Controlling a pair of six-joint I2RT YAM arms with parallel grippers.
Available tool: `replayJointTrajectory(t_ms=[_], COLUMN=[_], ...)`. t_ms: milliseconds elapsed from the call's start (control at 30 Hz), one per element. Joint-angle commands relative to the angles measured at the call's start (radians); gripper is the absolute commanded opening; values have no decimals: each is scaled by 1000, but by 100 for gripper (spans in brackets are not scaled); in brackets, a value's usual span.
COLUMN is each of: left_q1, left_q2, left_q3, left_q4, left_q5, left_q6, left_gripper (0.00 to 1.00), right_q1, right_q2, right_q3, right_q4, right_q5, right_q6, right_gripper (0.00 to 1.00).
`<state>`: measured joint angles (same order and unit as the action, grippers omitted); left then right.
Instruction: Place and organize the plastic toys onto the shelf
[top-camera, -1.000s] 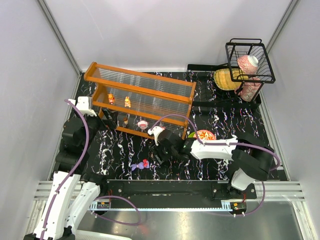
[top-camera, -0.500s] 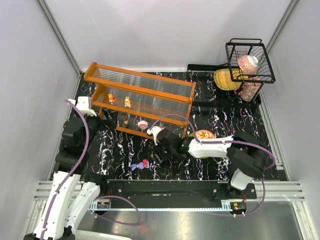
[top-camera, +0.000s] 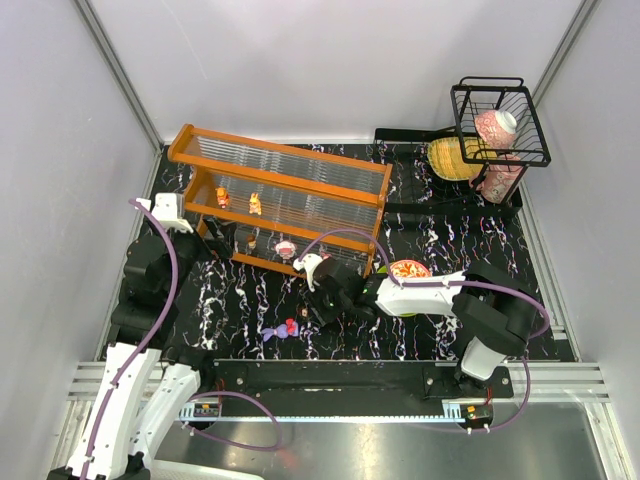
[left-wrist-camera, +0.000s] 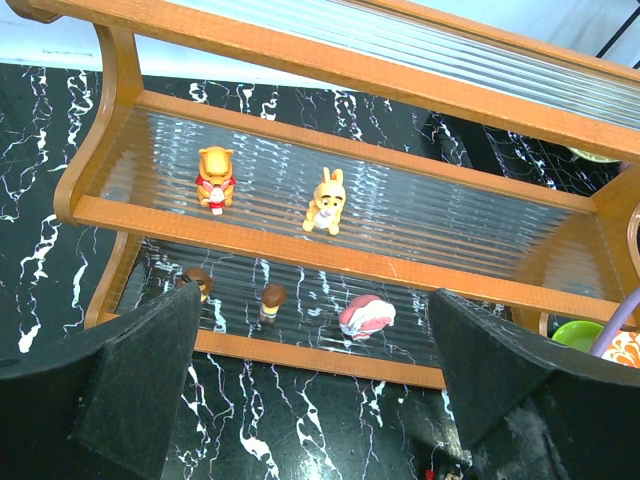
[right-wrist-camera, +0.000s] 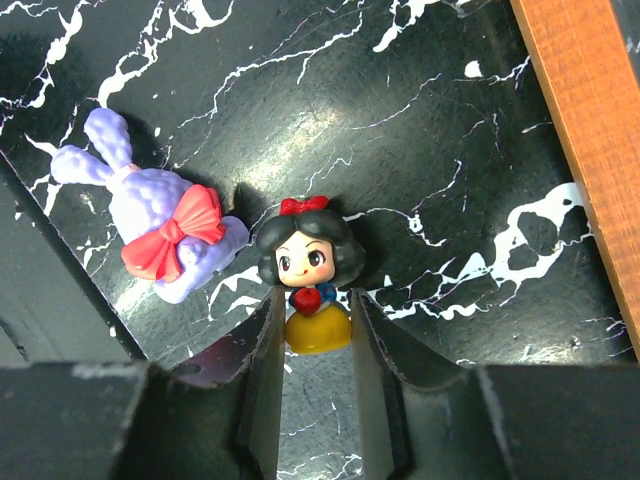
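**Right gripper (right-wrist-camera: 313, 305) clamps a black-haired figurine (right-wrist-camera: 305, 262)**

Its jaws have narrowed onto both sides of the toy's yellow skirt. The figurine rests on the black, white-veined table (right-wrist-camera: 420, 90), near the shelf (top-camera: 280, 195) and just beside a purple rabbit figurine (right-wrist-camera: 165, 235) with a red bow. The left gripper (left-wrist-camera: 315, 340) hangs spread wide, holding nothing, and faces the shelf. Two toys sit on one ribbed panel and three on the panel below. Pale walls enclose the table. A green plate (left-wrist-camera: 575, 335) shows only as a sliver behind the shelf's end post. In the black wire basket (top-camera: 508, 160), the print on a pink bowl (top-camera: 495, 125) is too small to read.
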<state>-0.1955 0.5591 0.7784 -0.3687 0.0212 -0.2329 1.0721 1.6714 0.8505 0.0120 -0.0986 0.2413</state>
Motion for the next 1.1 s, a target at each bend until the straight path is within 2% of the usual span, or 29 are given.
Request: replayJointTrajectory(t_ms=[0, 200, 400, 433, 500, 567, 667, 767, 833, 967, 1067], left_q1=[-1, -1, -1, -1, -1, -2, -2, -5, -5, -7, -12], left_q2=[-11, -10, 74, 100, 122, 140, 147, 125, 119, 124, 128], left_q3=[12, 64, 217, 234, 262, 275, 295, 318, 326, 335, 322], left_q4=[30, -19, -192, -231, -245, -248, -246, -246, -246, -245, -213], left_q5=[-18, -18, -44, -27, 87, 187, 262, 282, 296, 351, 390], left_q6=[-5, -45, -187, -224, -261, -334, -413, -474, -520, -626, -704], left_gripper=[99, 99, 99, 99, 99, 99, 99, 99, 99, 99, 99], right_q1=[-6, -8, 12, 38, 77, 136, 202, 245, 261, 288, 308], right_q2=[7, -91, -349, -364, -392, -404, -426, -449, -458, -418, -386], right_q3=[21, 4, 44, 61, 116, 146, 176, 162, 137, 133, 122], right_q4=[26, 2, -85, -99, -131, -138, -104, -20, 95, 250, 455], right_q5=[-15, 46, 190, 254, 333, 474, 650, 796, 877, 976, 1013], right_q6=[4, 16, -40, -56, -104, -132, -191, -235, -318, -466, -600], right_gripper=[0, 0, 0, 0, 0, 0, 0, 0, 0, 0, 0])
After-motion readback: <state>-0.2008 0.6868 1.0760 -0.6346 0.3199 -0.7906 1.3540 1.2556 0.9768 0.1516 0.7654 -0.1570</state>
